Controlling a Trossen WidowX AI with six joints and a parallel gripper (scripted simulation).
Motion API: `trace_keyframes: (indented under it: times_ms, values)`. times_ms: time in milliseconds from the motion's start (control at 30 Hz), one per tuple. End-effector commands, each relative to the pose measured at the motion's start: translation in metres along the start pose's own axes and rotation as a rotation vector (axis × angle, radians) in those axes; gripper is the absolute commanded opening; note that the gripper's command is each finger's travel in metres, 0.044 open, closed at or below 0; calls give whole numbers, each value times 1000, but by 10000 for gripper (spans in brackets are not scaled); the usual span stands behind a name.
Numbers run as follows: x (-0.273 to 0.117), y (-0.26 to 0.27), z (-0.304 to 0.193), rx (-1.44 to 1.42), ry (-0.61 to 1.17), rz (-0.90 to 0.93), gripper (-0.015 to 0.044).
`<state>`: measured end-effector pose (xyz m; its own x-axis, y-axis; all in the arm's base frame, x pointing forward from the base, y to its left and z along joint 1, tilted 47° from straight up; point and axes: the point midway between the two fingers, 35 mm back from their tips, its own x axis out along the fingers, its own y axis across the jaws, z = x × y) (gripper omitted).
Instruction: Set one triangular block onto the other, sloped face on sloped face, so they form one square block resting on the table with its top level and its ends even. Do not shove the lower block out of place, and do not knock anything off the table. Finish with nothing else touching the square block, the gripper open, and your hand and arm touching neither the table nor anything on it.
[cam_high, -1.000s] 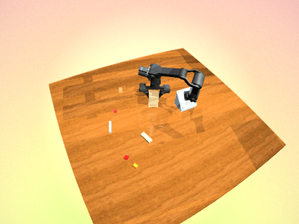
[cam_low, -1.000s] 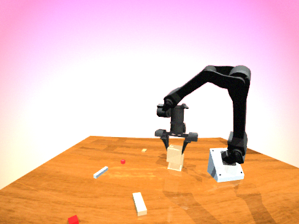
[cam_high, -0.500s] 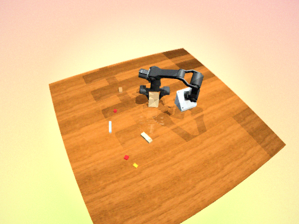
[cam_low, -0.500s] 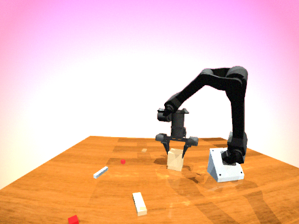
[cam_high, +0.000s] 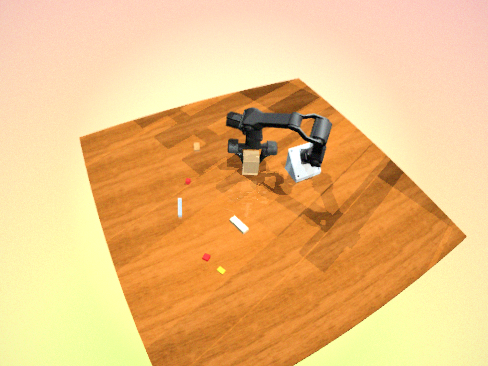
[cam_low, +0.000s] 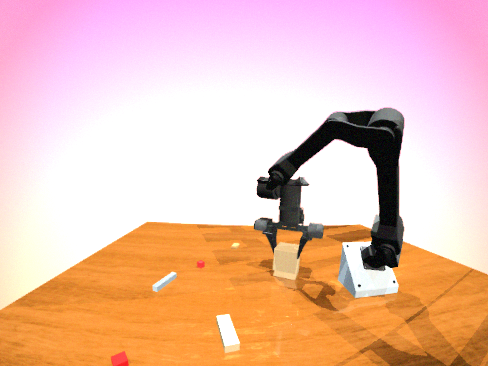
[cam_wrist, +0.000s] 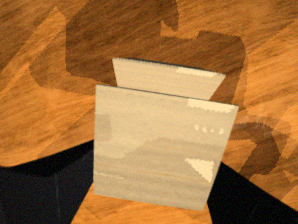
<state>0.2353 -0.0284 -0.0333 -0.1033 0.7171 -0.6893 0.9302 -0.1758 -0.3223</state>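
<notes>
My gripper (cam_high: 251, 156) (cam_low: 287, 254) (cam_wrist: 154, 151) is shut on one tan triangular block (cam_high: 251, 165) (cam_low: 287, 261) (cam_wrist: 160, 142), a finger on each side. The held block hangs low, over or against the lower one. The lower triangular block (cam_low: 285, 275) (cam_wrist: 167, 79) shows as a thin pale strip beneath it in the exterior view, and as a narrower band beyond its far edge in the wrist view. Most of the lower block is hidden. Whether the sloped faces touch, I cannot tell.
A white bar (cam_high: 239, 224) (cam_low: 228, 333) and a pale blue bar (cam_high: 180, 207) (cam_low: 165, 282) lie on the table. Red cubes (cam_high: 188, 181) (cam_high: 206, 257), a yellow piece (cam_high: 221, 270) and a small tan block (cam_high: 196, 146) (cam_low: 235, 245) lie apart. The white arm base (cam_high: 303, 167) (cam_low: 372, 287) stands right.
</notes>
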Motion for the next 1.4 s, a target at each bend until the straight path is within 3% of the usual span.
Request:
trace_keyframes:
  times_ms: [0,1367]
  values:
    - [0,1,0,-4,5,4,0]
    - [22,1,8,-4,5,2,0]
